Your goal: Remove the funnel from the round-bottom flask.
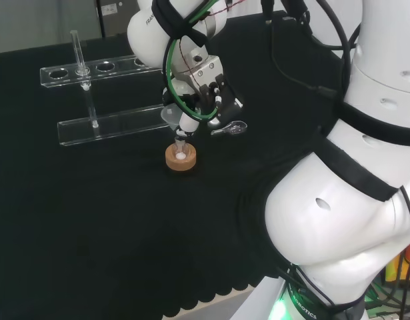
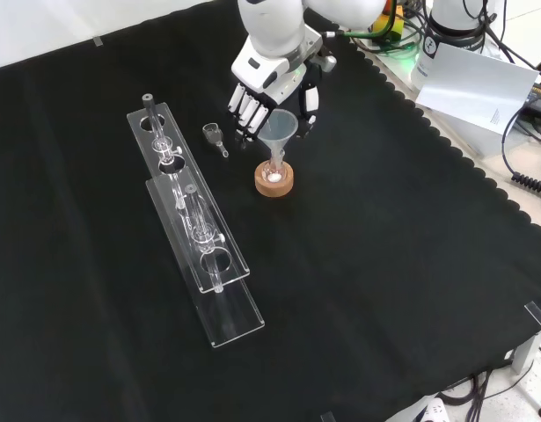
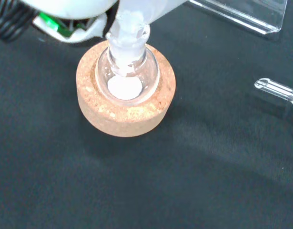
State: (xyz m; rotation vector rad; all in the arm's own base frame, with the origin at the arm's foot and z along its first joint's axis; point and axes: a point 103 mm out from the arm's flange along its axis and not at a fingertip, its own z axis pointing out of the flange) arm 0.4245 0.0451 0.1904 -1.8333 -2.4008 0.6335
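Cork stand (image 2: 274, 184) bears one flask (image 3: 127, 74), one funnel (image 2: 277, 128).

head behind-above, front opposite, wrist close

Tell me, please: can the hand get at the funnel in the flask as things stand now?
Probably yes. In the front view the hand is right behind the funnel, fingers straight, and nothing stands between them. The small glass scoop lies off to the left.
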